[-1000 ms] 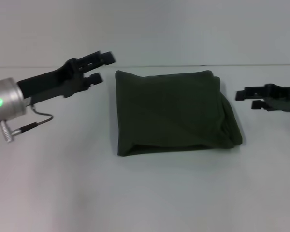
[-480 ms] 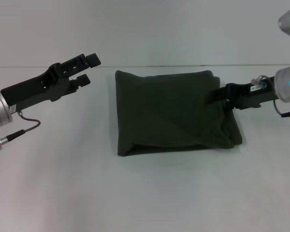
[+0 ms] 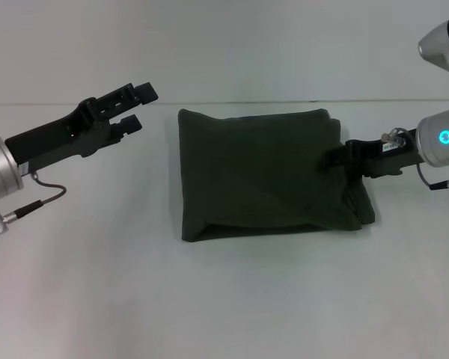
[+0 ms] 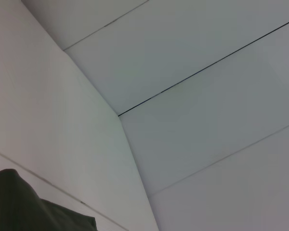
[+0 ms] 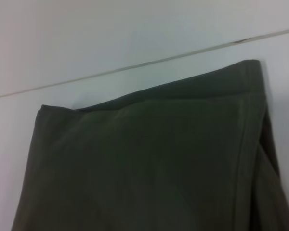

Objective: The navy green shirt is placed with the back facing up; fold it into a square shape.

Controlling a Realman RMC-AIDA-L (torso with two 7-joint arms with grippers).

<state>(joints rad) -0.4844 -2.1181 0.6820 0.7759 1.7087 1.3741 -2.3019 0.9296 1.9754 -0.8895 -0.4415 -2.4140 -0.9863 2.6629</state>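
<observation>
Dark olive cloth, the navy green shirt (image 3: 269,173) lies mid-table (image 3: 224,299), already folded roughly square. Right pincer (image 3: 334,158) touches its 3 o'clock edge, grip unclear; left pincer (image 3: 138,107) hangs open at 10 o'clock. Only tidying seems left.

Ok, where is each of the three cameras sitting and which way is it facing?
Head view: on the robot's head, looking forward and down at the navy green shirt on the table; shows left pincer and right pincer.
Left wrist view: faces bare panels, with a shirt corner; no own fingers.
Right wrist view: close over the shirt; no own fingers.
All three show the shirt.
</observation>
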